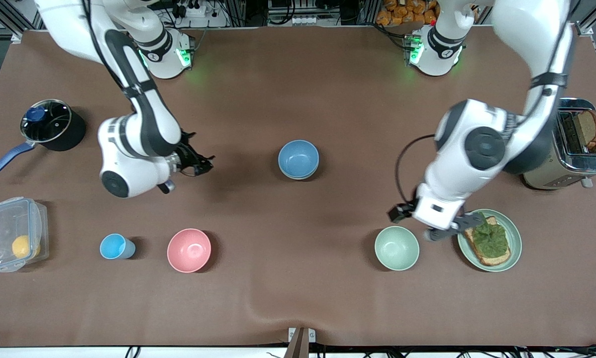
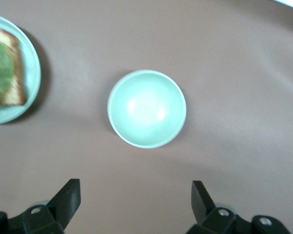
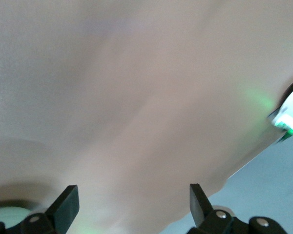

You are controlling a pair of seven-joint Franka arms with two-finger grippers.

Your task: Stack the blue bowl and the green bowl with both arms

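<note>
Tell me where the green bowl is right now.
In the front view the green bowl sits upright on the table toward the left arm's end, beside the plate of toast, with the open left gripper above it.

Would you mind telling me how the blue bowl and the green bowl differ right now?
The blue bowl is medium blue; the green bowl is pale mint. The blue bowl sits mid-table, farther from the front camera; the green bowl sits nearer, beside the toast plate, with the left gripper open beside it. Both are upright, empty and similar in size.

Left gripper [image 2: 134, 202] is raised with jaws wide apart; right gripper [image 3: 132, 204] hangs lower, jaws likewise spread.
</note>
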